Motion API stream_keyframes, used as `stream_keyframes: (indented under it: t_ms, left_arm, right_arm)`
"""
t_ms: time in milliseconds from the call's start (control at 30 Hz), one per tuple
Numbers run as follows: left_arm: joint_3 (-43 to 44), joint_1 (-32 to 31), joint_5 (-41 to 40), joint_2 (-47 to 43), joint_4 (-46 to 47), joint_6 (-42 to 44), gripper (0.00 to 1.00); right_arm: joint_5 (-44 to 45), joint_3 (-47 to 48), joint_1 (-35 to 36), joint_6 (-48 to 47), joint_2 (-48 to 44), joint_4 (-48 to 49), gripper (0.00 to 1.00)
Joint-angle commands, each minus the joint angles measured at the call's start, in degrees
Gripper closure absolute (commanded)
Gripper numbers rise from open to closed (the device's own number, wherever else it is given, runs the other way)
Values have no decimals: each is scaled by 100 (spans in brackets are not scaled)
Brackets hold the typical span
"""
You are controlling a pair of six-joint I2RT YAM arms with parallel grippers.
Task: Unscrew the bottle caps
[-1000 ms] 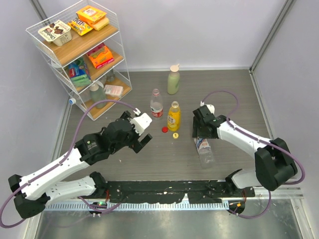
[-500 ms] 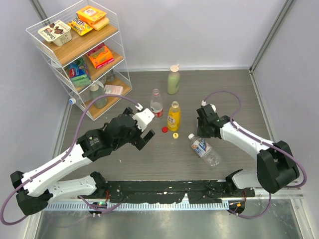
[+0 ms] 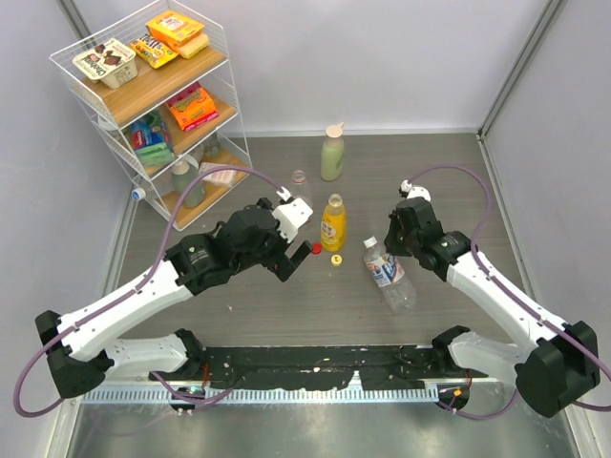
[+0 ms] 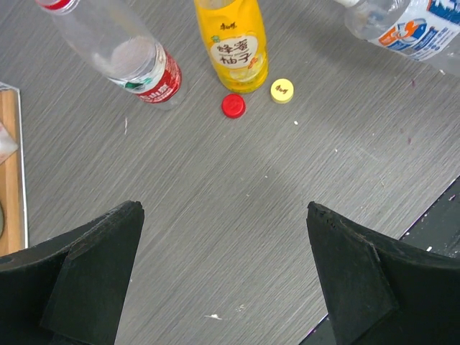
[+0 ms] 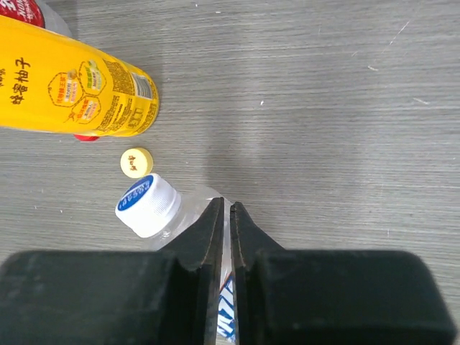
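Blue-white cap (image 5: pixel 147 205) on lying bottle (image 5: pixel 190 219) — rt wrist, red cap (image 4: pixel 233 106) — lt wrist

Twin white arms, black joints.
Left arm (image 3: pixel 124 305) and right arm (image 3: pixel 496 289) wear white shells; left gripper (image 4: pixel 224 215) and right gripper (image 5: pixel 225 208) are matte black; purple cables (image 3: pixel 444 169) trail each.
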Motion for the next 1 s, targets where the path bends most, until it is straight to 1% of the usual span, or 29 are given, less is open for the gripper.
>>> stream_keyframes:
  t_ms: [0,33,167,233,267,300,333,367,400,467,533,633,733,933,967]
  left_arm:
    - [359,-13,240,205,312,-118,0]
    - [376,-13,249,231,321,-109,0]
    - [420,-13,302,346,330,-91,0]
    - [420,-13,302,381,312,-82,0]
    - [420,-4,294,381,304,-74,0]
    - [403,-13,293,381,312,-74,0]
    - [394,-13,293,364,321,-74,0]
    - [368,-13,293,355,330,-65,0]
    - [315,-13,285,355,365,-74,0]
    - [254,-13,276,320,409,-74,0]
    - [210,-13,276,320,418,-74,0]
    - [174,-13,267,311,418,-74,0]
    - [130,-13,206,293,400,-65,1]
    - [69,-4,162,311,392,-56,0]
    - [69,-13,153,320,391,-56,0]
  right_arm:
    - [149,144,-16,-135,-83,-25,83]
    - [227,118,-33,-118,-39,-43,77]
    - [500,144,-24,-21,146,-148,76]
    - [413,188,-24,-56,199,-175,66]
    - [352,197,-24,-65,182,-158,57]
    - [125,180,-24,-160,138,-105,50]
    - [-234,136,-24,-196,120,-61,37]
    - [-429,92,-24,-327,102,52,29]
    - [-883,13,-24,-415,102,97,20]
    - [-1561,-31,-24,-521,207,194,17]
    - [-1915,-23,11,-600,418,194,17]
    - [-2101,-5,247,-671,752,142,16]
    - [-1864,39,677,-636,980,107,16]
    - [-986,232,1293,-487,1472,-218,18]
    - [-654,267,1346,-460,1560,-280,19]
